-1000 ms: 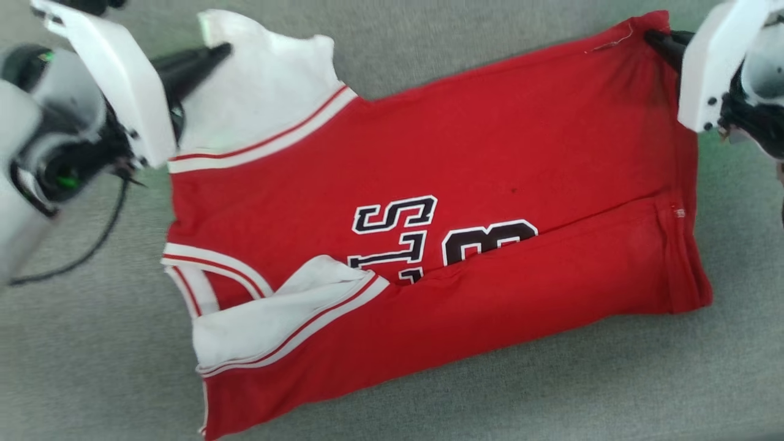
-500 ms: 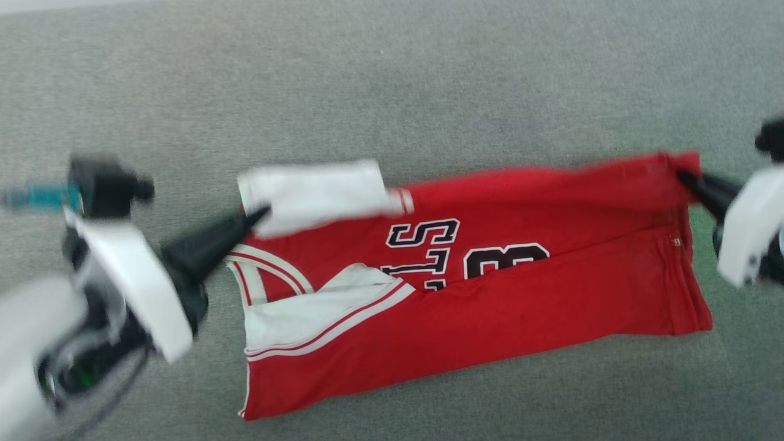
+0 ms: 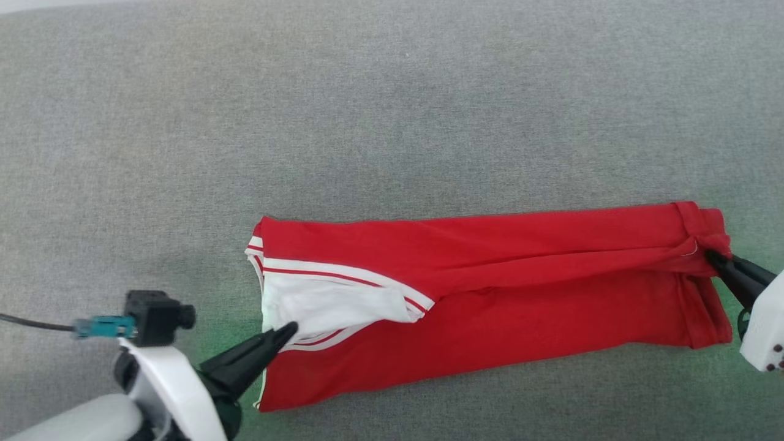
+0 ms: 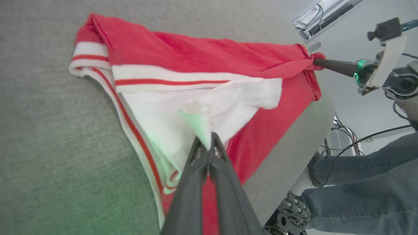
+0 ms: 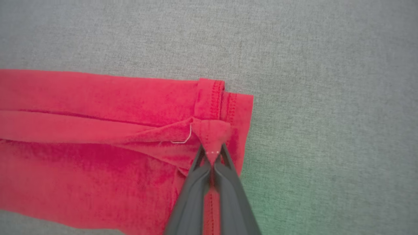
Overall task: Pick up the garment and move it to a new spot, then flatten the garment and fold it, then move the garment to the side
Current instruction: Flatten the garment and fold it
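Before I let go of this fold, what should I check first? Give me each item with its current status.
1. Left tool shut on the white sleeve: ok.
2. Right tool shut on the hem corner: ok.
3. T-shirt folded lengthwise, far side laid in to the middle: ok.
4. Fold lying flat: not ok; the sleeve is bunched and a ridge of creases runs along the middle.
5. T-shirt wholly on the grey surface: ok.
6. Person's legs beside the table, out of the arms' way: ok.
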